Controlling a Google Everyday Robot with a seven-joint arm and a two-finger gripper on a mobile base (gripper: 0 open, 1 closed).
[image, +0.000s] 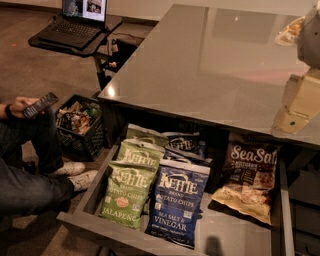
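An open grey drawer (90, 192) under the table holds several chip bags. A green Kettle jalapeño bag (126, 192) stands at the left, with another green bag (140, 150) behind it. A blue Kettle sea salt and vinegar bag (177, 202) is in the middle, a second blue bag (186, 145) behind it. A dark brown Sea Salt bag (247, 180) leans at the right. My gripper (287, 121) hangs at the right edge on the beige arm (304, 95), over the table's front edge, holding nothing that I can see.
The glossy grey table top (200, 60) fills the upper middle, with a pale fingertip of my gripper at its far right. A seated person holding a phone (40, 104) is at left, beside a black crate (80, 127). A laptop (75, 22) sits on a stand behind.
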